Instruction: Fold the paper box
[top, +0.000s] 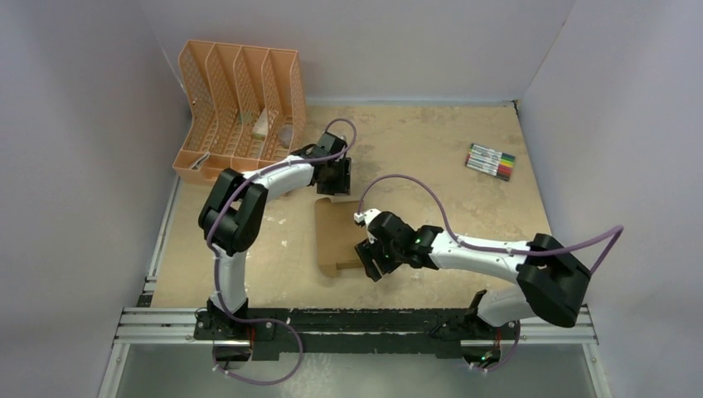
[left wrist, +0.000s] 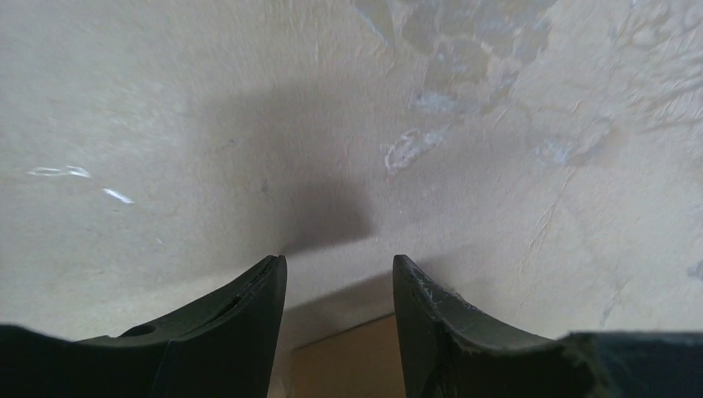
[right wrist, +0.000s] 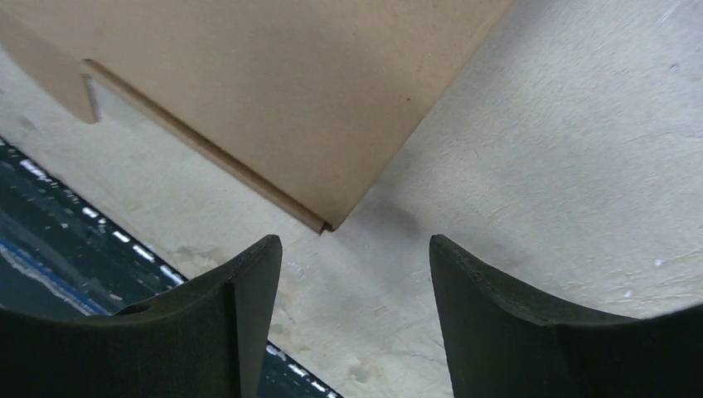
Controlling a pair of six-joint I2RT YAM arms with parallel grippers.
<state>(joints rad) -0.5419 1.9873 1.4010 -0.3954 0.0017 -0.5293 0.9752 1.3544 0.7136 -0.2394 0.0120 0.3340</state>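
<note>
Your box (top: pixel 336 236) lies flat mid-table, between both grippers. Your left gripper (left wrist: pixel 340 265) sits at its far edge, jaws apart, holding nothing. Your right gripper (right wrist: pixel 356 245) is by its near right corner, jaws apart, empty. An organizer (top: pixel 236 108) stands far left, with markers (top: pixel 491 162) far right.

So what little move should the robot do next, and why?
Probably nudge the right gripper forward so the corner of the paper box slips between its open fingers. That corner lies flat on the table just ahead of them, not gripped yet.
</note>
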